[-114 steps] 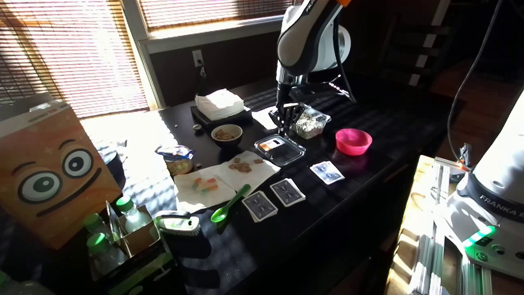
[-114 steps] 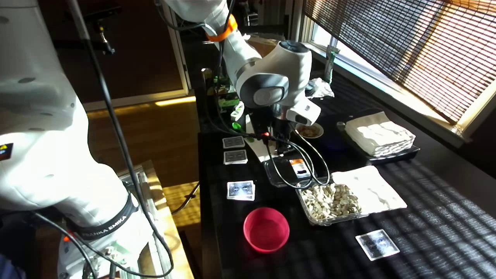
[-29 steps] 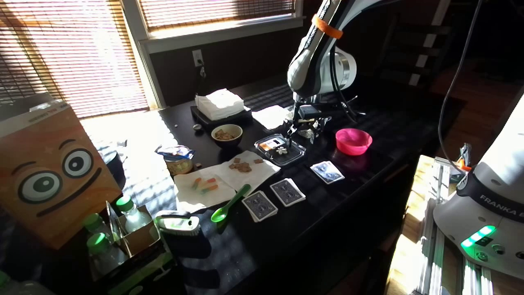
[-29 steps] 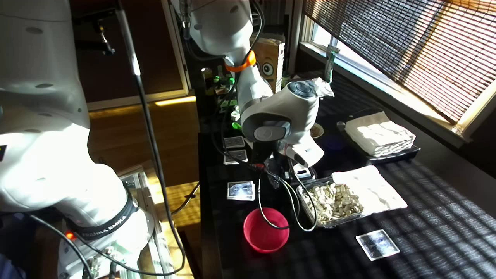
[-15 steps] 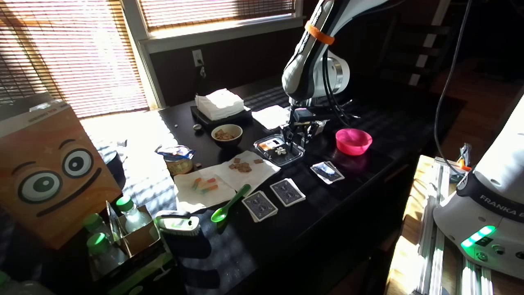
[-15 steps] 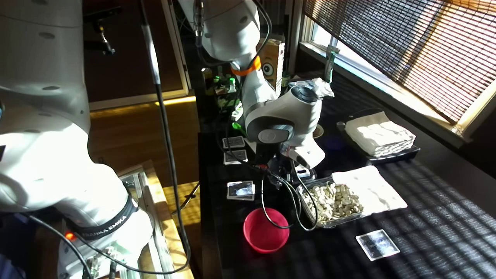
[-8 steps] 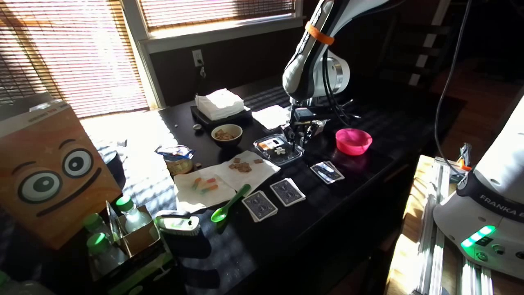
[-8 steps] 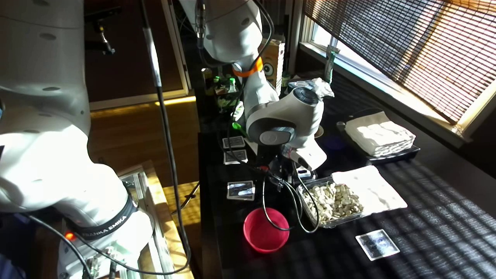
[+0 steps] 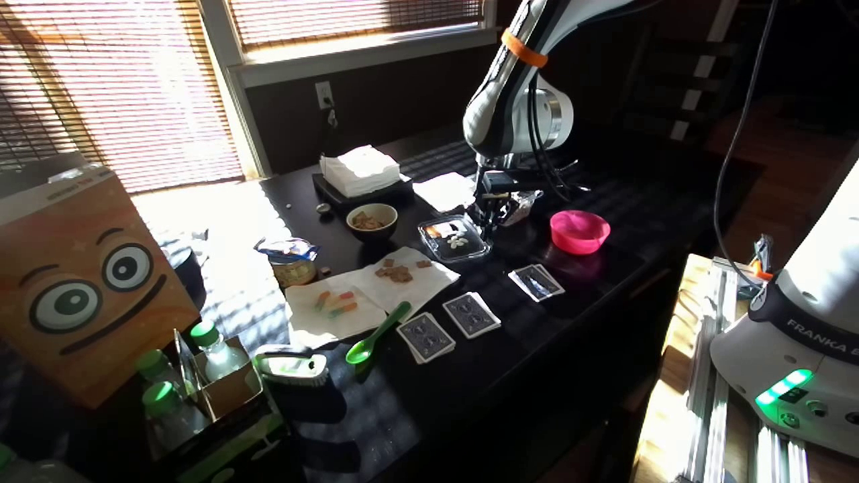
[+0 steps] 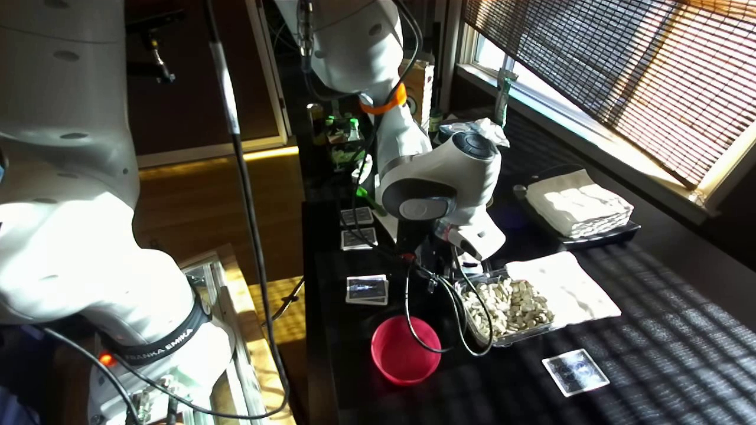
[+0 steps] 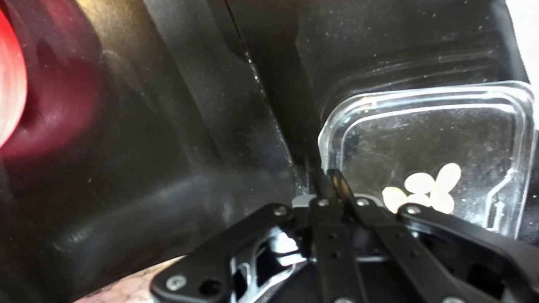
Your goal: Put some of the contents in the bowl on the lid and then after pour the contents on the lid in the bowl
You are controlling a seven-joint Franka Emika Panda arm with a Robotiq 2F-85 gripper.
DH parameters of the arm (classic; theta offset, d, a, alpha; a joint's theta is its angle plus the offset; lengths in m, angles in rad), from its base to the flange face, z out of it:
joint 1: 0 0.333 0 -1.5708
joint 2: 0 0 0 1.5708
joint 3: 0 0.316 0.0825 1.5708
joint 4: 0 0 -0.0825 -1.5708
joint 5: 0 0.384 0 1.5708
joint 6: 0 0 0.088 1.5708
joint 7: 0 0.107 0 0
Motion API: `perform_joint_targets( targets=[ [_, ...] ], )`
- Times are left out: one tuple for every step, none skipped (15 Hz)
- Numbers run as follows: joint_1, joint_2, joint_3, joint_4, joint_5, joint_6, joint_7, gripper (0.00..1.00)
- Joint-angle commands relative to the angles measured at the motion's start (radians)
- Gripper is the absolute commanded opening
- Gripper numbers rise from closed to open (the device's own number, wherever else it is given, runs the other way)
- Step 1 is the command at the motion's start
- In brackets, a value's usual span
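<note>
Wrist view: near side of lid (image 11: pixel 421 134) obscured by the hand (image 11: pixel 326 171); pink bowl (image 11: pixel 10 80) cut off at left edge. Clear tub (image 9: pixel 522 206) partly hidden in an exterior view.

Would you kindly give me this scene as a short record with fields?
Clear container: many pale pieces inside, no cover on
Lid: beside the container, a few loose pieces on it
Claw: shut, at the lid's rim; whether it grips the rim is unclear
Pouring back: not yet done
Nearby: pink bowl, green spoon, playing cards
</note>
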Motion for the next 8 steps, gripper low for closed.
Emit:
perform_joint_targets(
  targets=[
    [-0.080, 0.033, 0.075, 0.023, 0.107, 0.001, -0.114, 0.00],
    [-0.107, 0.035, 0.100, 0.025, 0.143, 0.000, -0.153, 0.00],
    [-0.130, 0.036, 0.120, 0.026, 0.175, 0.000, -0.189, 0.00],
    [-0.153, 0.039, 0.139, 0.029, 0.207, 0.001, -0.226, 0.00],
    [-0.172, 0.040, 0.153, 0.031, 0.233, 0.000, -0.259, 0.00],
    [-0.190, 0.045, 0.166, 0.034, 0.259, 0.000, -0.293, 0.00],
    [-0.203, 0.046, 0.175, 0.035, 0.279, 0.000, -0.318, 0.00],
    [-0.217, 0.046, 0.184, 0.035, 0.300, 0.000, -0.346, 0.00]
  ],
)
